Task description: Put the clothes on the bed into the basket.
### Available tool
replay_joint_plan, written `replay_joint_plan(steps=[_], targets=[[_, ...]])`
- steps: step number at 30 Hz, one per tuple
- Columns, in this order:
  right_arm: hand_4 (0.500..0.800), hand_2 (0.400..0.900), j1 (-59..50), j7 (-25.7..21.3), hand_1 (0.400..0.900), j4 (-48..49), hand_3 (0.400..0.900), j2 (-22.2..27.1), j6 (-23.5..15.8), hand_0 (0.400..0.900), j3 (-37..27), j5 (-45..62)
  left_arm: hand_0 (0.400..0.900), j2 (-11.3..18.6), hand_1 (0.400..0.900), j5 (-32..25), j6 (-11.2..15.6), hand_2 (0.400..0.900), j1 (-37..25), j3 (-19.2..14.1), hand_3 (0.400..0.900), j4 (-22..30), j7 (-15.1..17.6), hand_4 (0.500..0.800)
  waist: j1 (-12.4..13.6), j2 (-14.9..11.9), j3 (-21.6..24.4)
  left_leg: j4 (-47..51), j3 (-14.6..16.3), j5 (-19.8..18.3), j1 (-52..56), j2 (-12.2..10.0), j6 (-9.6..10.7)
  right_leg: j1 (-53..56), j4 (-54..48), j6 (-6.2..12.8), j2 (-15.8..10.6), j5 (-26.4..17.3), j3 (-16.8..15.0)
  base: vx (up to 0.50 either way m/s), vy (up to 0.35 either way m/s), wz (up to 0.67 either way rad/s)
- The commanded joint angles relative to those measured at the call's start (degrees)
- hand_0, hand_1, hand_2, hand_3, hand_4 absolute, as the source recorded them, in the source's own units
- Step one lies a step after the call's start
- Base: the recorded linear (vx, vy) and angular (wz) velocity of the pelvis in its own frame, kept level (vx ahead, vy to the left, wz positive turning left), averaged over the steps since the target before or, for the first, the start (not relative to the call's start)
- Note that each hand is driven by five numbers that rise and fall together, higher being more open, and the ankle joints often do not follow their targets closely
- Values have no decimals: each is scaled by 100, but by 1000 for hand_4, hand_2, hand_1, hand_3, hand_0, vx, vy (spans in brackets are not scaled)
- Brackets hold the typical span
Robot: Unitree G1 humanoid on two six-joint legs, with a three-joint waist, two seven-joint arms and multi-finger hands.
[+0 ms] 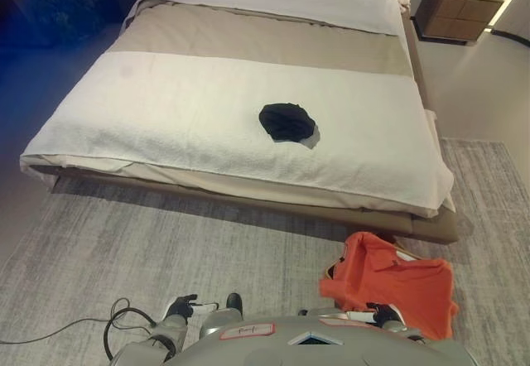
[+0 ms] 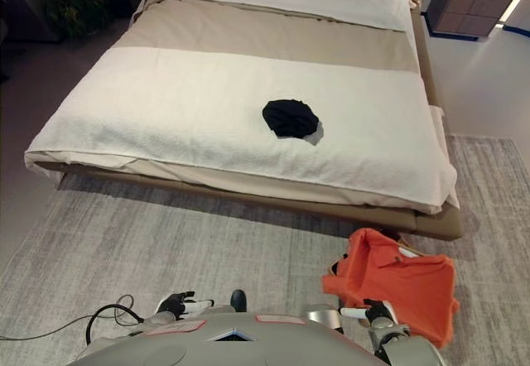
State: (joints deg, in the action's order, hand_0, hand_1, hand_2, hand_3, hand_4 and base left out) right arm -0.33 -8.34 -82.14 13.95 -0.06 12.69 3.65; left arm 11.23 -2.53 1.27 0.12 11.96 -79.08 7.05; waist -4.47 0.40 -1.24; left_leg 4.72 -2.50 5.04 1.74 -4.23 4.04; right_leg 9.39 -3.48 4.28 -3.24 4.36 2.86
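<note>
- A wide bed (image 1: 248,126) fills the upper and middle part of the frame, covered by a white blanket (image 1: 166,126) across its near half, with a beige band behind that and a white band at the top.
- Right of centre on the white blanket lies a black garment (image 1: 286,122), bunched into a small heap and well apart from the bed's edges.
- Down at the lower right, an orange garment (image 2: 393,279) is draped over the basket (image 2: 407,245); only a sliver of the basket's rim peeks out at the cloth's upper edge, just off the bed's near right corner.
- The basket stands on a grey rug (image 1: 166,250) that runs across the whole lower half of the frame.
- The left hand (image 2: 175,304) shows low at the bottom left of centre, over the rug, fingers loosely extended and holding nothing.
- The right hand (image 2: 377,311) sits at the bottom right, just at the lower edge of the orange garment; its fingers are spread open and do not pinch the cloth.
- A wooden nightstand (image 1: 460,7) stands in the upper right corner beside the bed.
- A dark potted plant (image 2: 74,2) is at the upper left.
</note>
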Motion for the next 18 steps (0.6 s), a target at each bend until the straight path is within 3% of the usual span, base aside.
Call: replay_joint_plan(steps=[1,4,7,9,10,11,13,16,17,18], targets=[[800,900,-509,-112,900,-149,900,84,-27,900,80,-8,900,92,900,-190,-13,900,-353,-169,900,-446,106,800,227,-191,-245,-532,46,-638,112,5,-11,-798,493,-47,133,-236,-82,-22,-180,8],[800,900,-496,-107,900,-130,900,76,-93,900,157,-2,900,109,900,-493,-3,900,-420,-323,900,-387,48,800,337,-385,-484,-2022,-139,-513,-661,78,9,-718,575,-246,270,-169,-105,-56,-240,13],[800,900,-574,-88,900,-55,900,146,-83,900,255,19,900,68,900,-914,33,900,-495,-483,900,-347,-67,800,586,-505,-861,-3462,-521,-76,-1542,530,-185,-691,754,-402,325,-106,-137,-50,-192,-20],[800,900,-605,-79,900,-48,900,168,-78,900,267,27,900,69,900,-1036,40,900,-498,-536,900,-370,-86,800,615,-498,-883,-3556,-581,-92,-1780,648,-217,-693,804,-415,354,-53,-181,105,-61,-24],[800,900,-636,-61,900,-106,900,202,-48,900,262,24,900,71,900,-1165,51,900,-451,-631,900,-398,-99,800,717,-438,-834,-3029,-565,-78,-2112,761,-231,-599,763,-410,441,49,-273,256,-21,-30],[800,900,-633,-60,900,-109,900,209,-40,900,251,35,900,71,900,-1189,46,900,-420,-656,900,-400,-105,800,775,-414,-806,-2693,-508,-43,-2137,703,-202,-507,702,-381,481,92,-313,396,-10,-38],[800,900,-591,-65,900,-129,900,233,-29,900,227,24,900,55,900,-1250,56,900,-348,-745,900,-444,-74,800,924,-265,-713,-1352,-453,451,-2297,519,-91,-192,461,-365,689,221,-445,408,32,-43],[800,900,-538,-82,900,-161,900,235,-27,900,250,-12,900,13,900,-1313,76,900,-245,-786,900,-478,-40,800,1169,-260,-663,-114,-690,821,-2538,380,93,259,263,-333,681,479,-774,372,31,-46],[800,900,-534,-82,900,-161,900,232,-27,900,252,-12,900,16,900,-1314,77,900,-240,-786,900,-478,-39,800,1160,-288,-657,-120,-681,810,-2538,408,90,261,268,-332,655,502,-765,435,82,-33],[800,900,-506,-75,900,-168,900,211,-21,900,244,-24,900,5,900,-1344,61,900,-187,-823,900,-511,-56,800,1225,-279,-621,-59,-601,954,-2806,195,242,496,262,-329,620,663,-970,442,107,-31]])
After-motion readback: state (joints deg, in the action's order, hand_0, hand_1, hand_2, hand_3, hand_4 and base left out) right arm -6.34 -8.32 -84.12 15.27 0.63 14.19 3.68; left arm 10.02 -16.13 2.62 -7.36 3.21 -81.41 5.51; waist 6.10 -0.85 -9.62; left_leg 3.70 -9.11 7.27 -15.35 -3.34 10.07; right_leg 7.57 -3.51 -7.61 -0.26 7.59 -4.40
